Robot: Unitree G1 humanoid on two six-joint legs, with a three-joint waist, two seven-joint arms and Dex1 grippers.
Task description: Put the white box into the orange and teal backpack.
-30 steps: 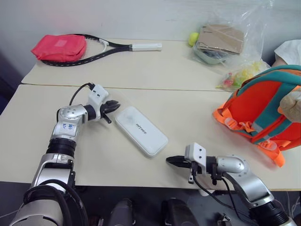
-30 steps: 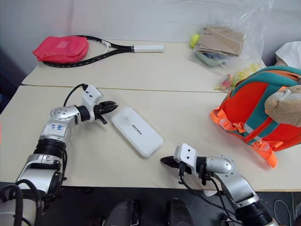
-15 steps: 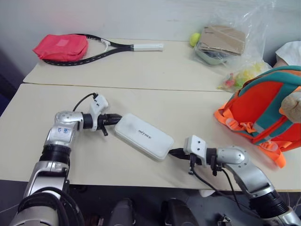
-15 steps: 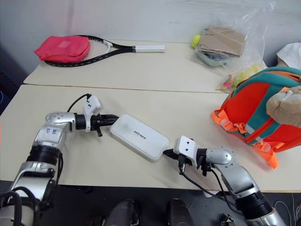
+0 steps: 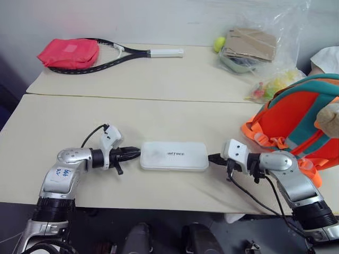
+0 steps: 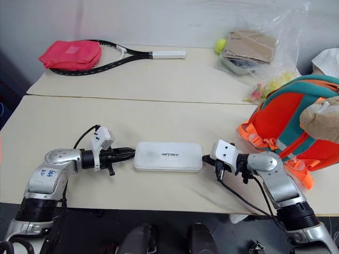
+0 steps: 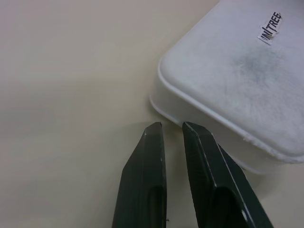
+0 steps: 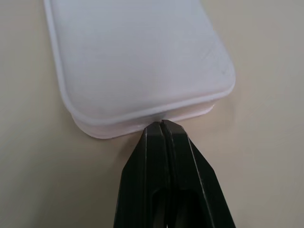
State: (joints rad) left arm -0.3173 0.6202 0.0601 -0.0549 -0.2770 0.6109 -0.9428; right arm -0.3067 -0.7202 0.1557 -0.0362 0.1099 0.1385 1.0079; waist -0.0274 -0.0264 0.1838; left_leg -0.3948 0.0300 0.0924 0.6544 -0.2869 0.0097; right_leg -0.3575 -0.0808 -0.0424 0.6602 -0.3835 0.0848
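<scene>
The small orange backpack with teal straps (image 5: 296, 119) stands at the pale surface's (image 5: 159, 79) right. The flat white rounded plastic box (image 5: 174, 155) lies near the front edge, long axis left-right; it looks rigid, light, slippery, best pinched end-to-end. The closed, empty left gripper (image 5: 134, 152) and right gripper (image 5: 213, 157) meet its ends.

White box (image 5: 174, 155): smooth, matt white plastic with a faintly scuffed lid. Table (image 5: 159, 79): matt cream laminate. Orange and teal backpack (image 5: 299, 124): woven cloth with webbing straps and a plush toy. Gripper fingers (image 8: 166, 161): semi-gloss black plastic. Red pouch (image 5: 68, 53): soft cloth. Bag (image 5: 265, 42): glossy, crinkled clear plastic.
</scene>
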